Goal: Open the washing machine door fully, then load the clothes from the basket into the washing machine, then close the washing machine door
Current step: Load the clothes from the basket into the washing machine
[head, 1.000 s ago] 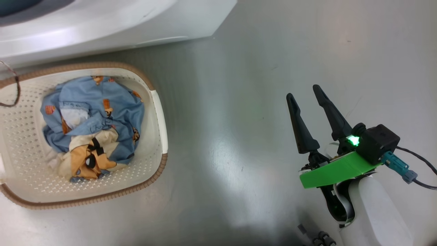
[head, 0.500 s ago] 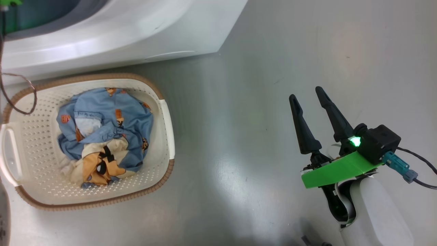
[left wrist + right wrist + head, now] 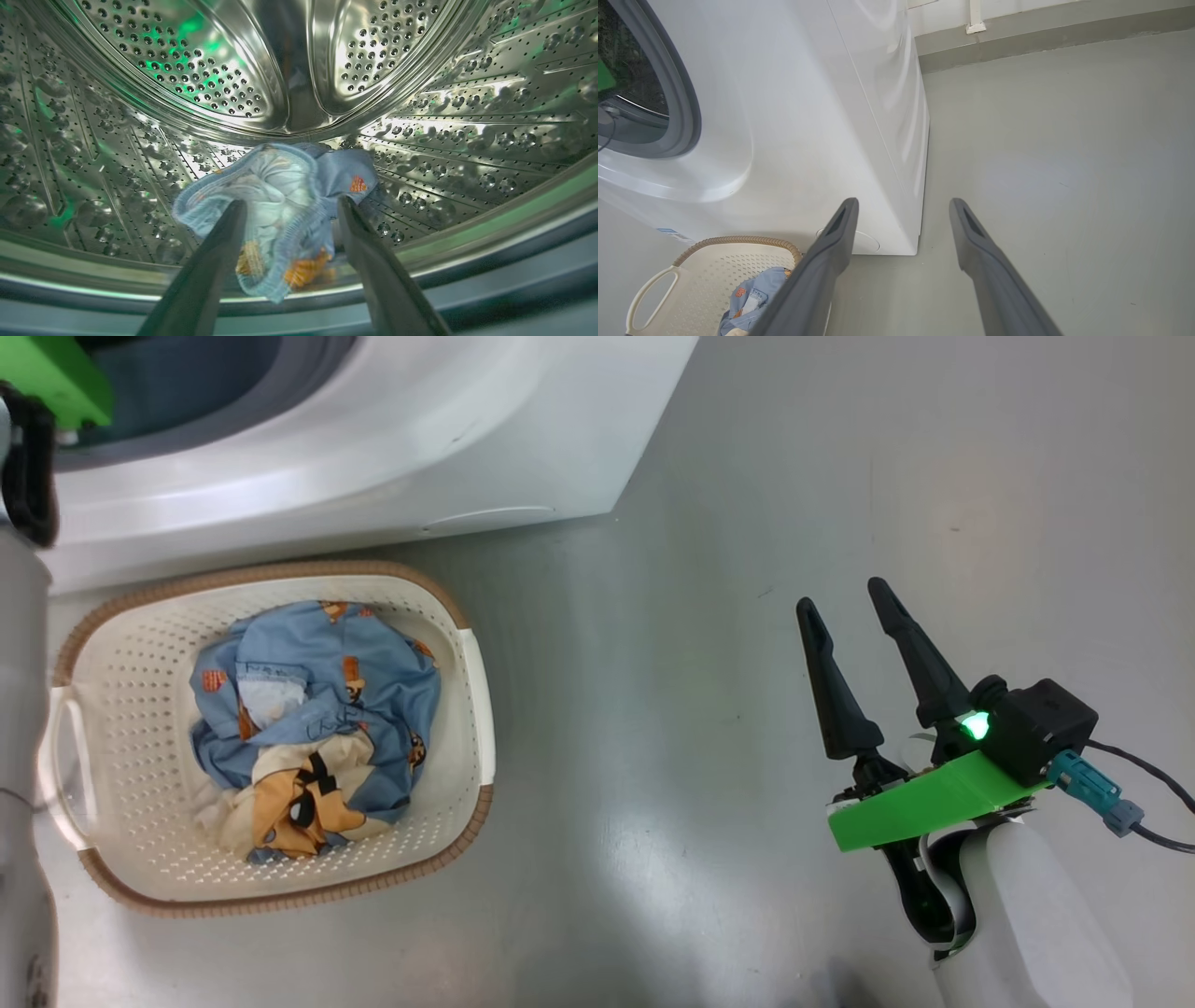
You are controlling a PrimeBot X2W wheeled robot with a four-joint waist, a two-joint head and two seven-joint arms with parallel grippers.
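Observation:
The cream basket (image 3: 464, 700) stands on the floor before the white washing machine (image 3: 373, 457), holding blue bear-print clothes (image 3: 317, 709). My left gripper (image 3: 292, 201) is open at the mouth of the steel drum (image 3: 187, 60). A blue garment (image 3: 280, 177) lies on the drum's bottom just beyond its fingertips, touched by neither finger. My left forearm (image 3: 19, 709) runs up the left edge of the head view. My right gripper (image 3: 839, 594) hangs open and empty over bare floor, well right of the basket. The washing machine door is out of view.
The grey floor (image 3: 653, 709) spreads right of the basket and machine. In the right wrist view, the machine's right side (image 3: 887, 93) and a wall base (image 3: 1017, 42) lie ahead, with the basket (image 3: 714, 266) and clothes (image 3: 754, 294) low on the left.
The head camera has shifted, so the basket and machine sit further right and lower in the picture, and my left arm has come into view at its left edge. The right gripper stays open.

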